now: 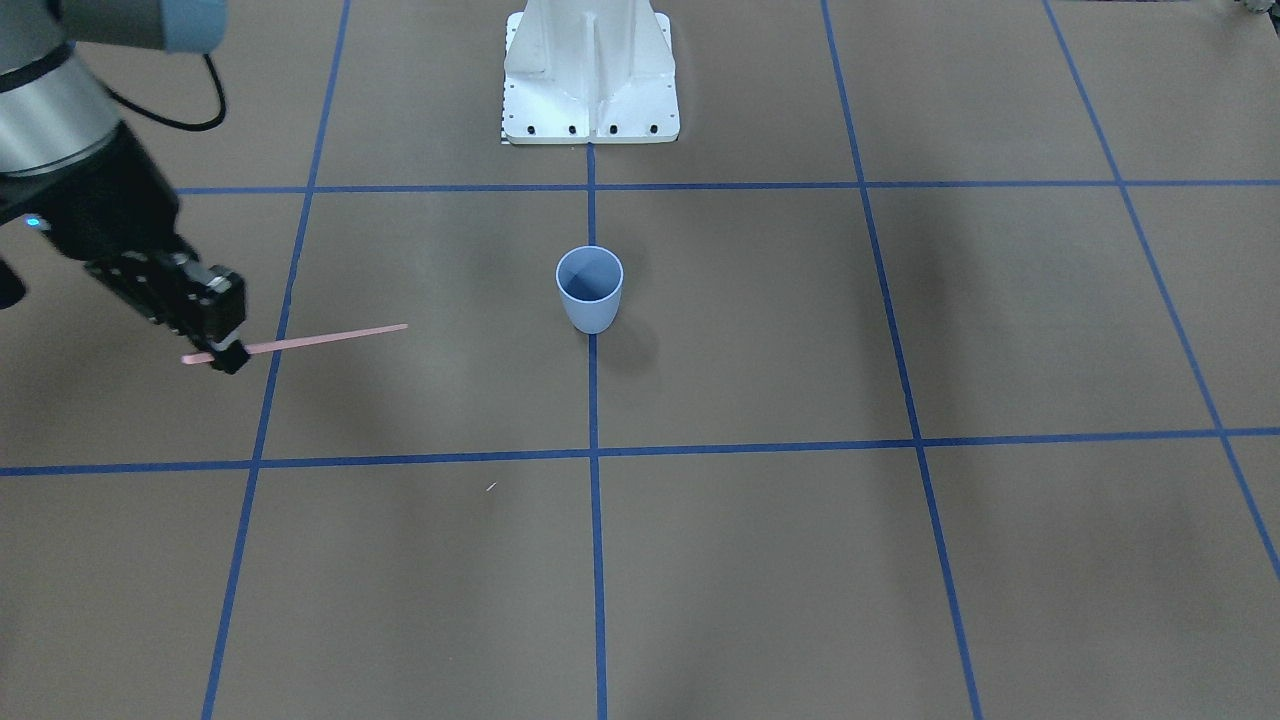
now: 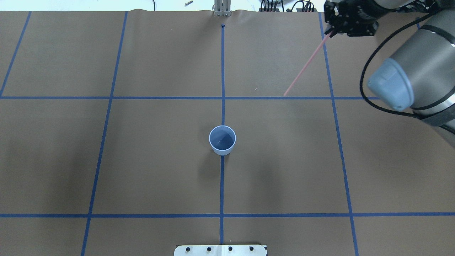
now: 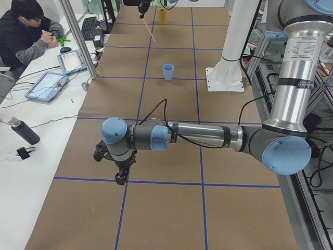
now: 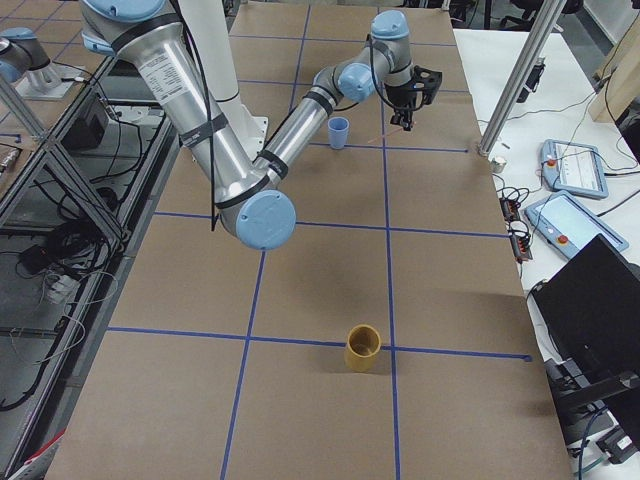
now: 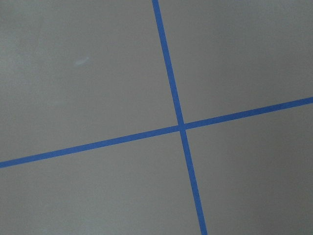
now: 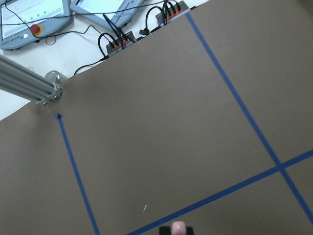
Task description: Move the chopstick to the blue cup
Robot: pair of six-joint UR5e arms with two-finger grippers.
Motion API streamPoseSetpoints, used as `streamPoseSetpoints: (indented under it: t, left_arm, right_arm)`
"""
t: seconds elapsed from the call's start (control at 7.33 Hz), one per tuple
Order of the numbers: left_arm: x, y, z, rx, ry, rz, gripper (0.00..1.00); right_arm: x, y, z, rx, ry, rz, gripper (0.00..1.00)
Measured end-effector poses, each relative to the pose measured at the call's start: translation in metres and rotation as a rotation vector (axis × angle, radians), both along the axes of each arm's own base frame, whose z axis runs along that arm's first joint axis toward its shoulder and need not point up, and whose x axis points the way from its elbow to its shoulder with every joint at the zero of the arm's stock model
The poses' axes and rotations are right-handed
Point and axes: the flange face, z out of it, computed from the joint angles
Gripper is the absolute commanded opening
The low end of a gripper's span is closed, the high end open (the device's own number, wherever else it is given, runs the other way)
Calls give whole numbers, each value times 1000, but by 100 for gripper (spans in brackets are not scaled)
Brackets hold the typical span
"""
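Observation:
The blue cup (image 1: pixel 589 290) stands upright and empty at the table's middle, also in the overhead view (image 2: pixel 222 139). My right gripper (image 1: pixel 225 352) is shut on one end of a pale pink chopstick (image 1: pixel 320 338), well to the side of the cup. The stick's free end points toward the cup's side. In the overhead view the gripper (image 2: pixel 332 32) is at the far right and the chopstick (image 2: pixel 305 65) slants toward the centre. Its end (image 6: pixel 179 228) shows at the bottom of the right wrist view. My left gripper (image 3: pixel 120 177) shows only in the exterior left view; it is open.
A yellow cup (image 4: pixel 363 347) stands on the table's right end, far from the blue cup. The robot's white base (image 1: pixel 590 80) is behind the blue cup. An operator (image 3: pixel 26 31) sits beside the table with tablets (image 3: pixel 47 83).

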Motion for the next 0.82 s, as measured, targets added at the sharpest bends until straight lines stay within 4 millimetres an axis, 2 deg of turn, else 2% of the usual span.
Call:
streamPoseSetpoints:
  t: [0.14,0.27,0.41,0.55,0.82]
  left_arm:
    - [0,0,1,-3,1,0,99]
    - [1,1,3,-6,2,0,99]
    - [1,1,5,-10,2,0,99]
    - [1,2,6,-12,3,1,99]
    - [2,3,7,-14,3,2,99]
  right_arm:
    - [-41,17,-36,-28,42,19,0]
    - [-77,37,-59,-38,80,44,0]
    - [-103,54,-70,-42,97,65,0]
    - [-121,66,-76,-44,103,81,0]
    - [-145,82,-79,-39,116,89,0]
